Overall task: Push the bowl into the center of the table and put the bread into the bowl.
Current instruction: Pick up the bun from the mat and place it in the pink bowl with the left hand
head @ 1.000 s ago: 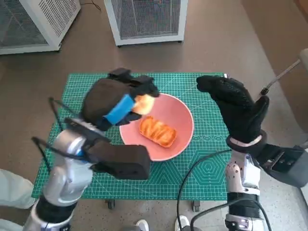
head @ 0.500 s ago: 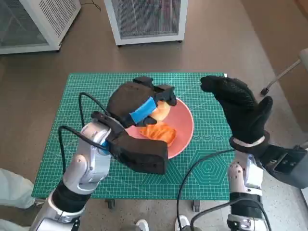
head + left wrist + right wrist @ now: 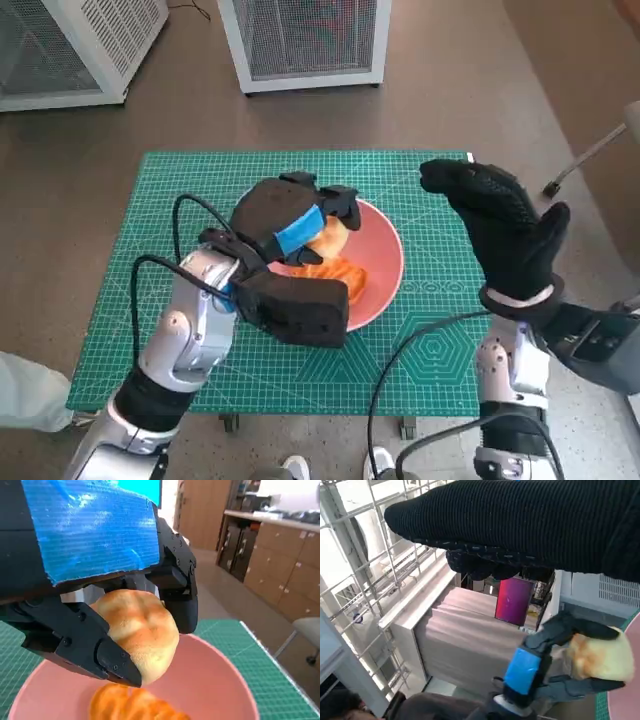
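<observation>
Left hand [image 3: 285,222] clamped on a round bread roll [image 3: 137,632] over the pink bowl [image 3: 385,262] at frame centre, right hand [image 3: 500,225] raised at right, apparently empty, fingers apart

I log: bowl [image 3: 385,262], salmon pink. Bread roll [image 3: 140,632], pale golden, browner on top. Glazed pastry [image 3: 335,272], orange with darker stripes. Worktop mat [image 3: 180,190], green with fine pale grid. Left hand [image 3: 290,215], black, blue-taped. Right hand [image 3: 500,220], black knit.
</observation>
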